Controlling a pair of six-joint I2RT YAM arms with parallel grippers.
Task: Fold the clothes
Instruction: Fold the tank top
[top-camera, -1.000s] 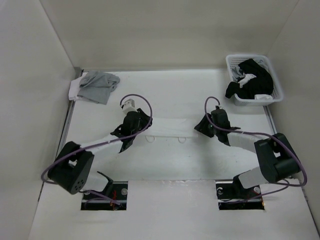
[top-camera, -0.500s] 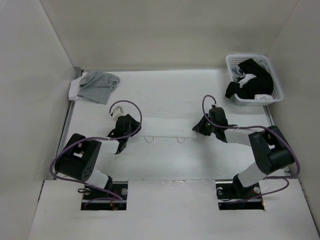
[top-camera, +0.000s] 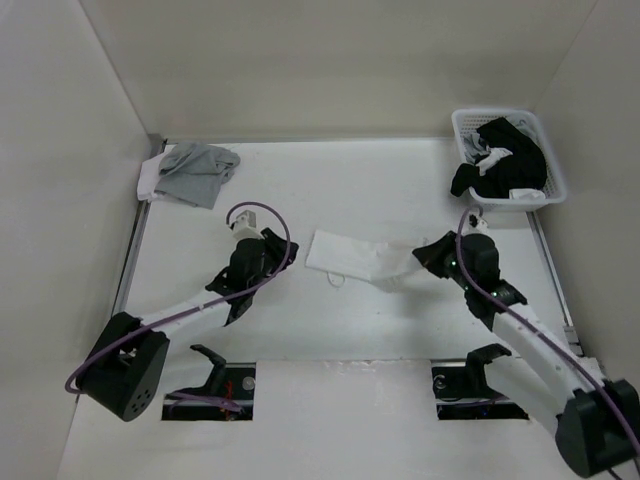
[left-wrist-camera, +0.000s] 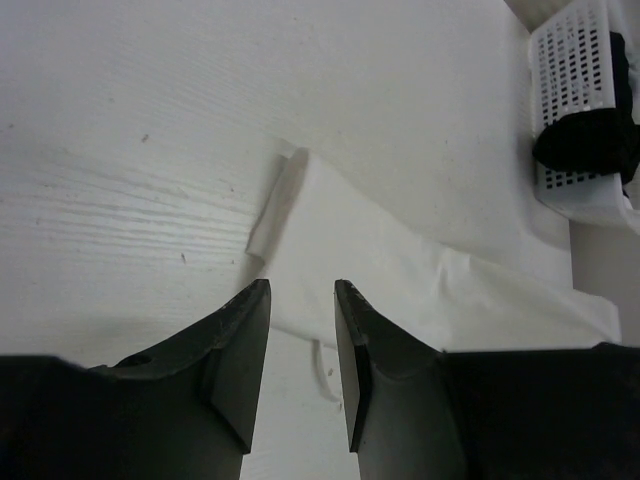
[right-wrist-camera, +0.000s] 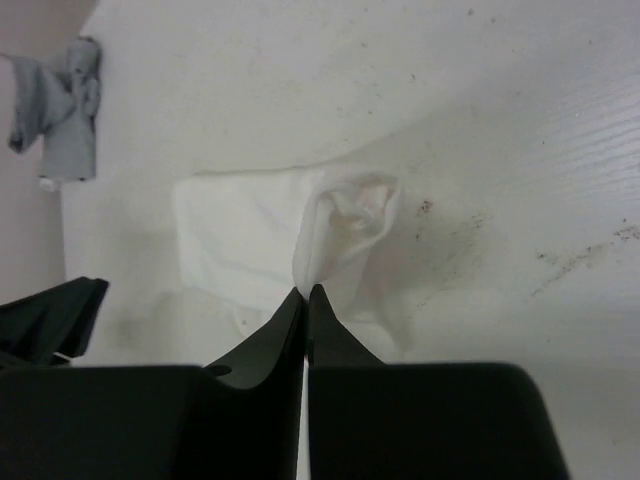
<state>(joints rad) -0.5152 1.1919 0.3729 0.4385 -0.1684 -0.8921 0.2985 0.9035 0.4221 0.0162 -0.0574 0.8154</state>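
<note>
While the right end effector (right-wrist-camera: 306, 292) pinches the garment (top-camera: 352, 260) at one end, the left end effector (left-wrist-camera: 300, 287), spread and empty, should pin the opposite edge.

Soft, even white light fills the scene, leaving only faint shadows beneath the arms (top-camera: 195, 308). The white garment (top-camera: 352, 260) barely stands out from the pale table (top-camera: 380, 190). Close to the left wrist lens, the dark fingers (left-wrist-camera: 240, 350) look slightly soft.
</note>
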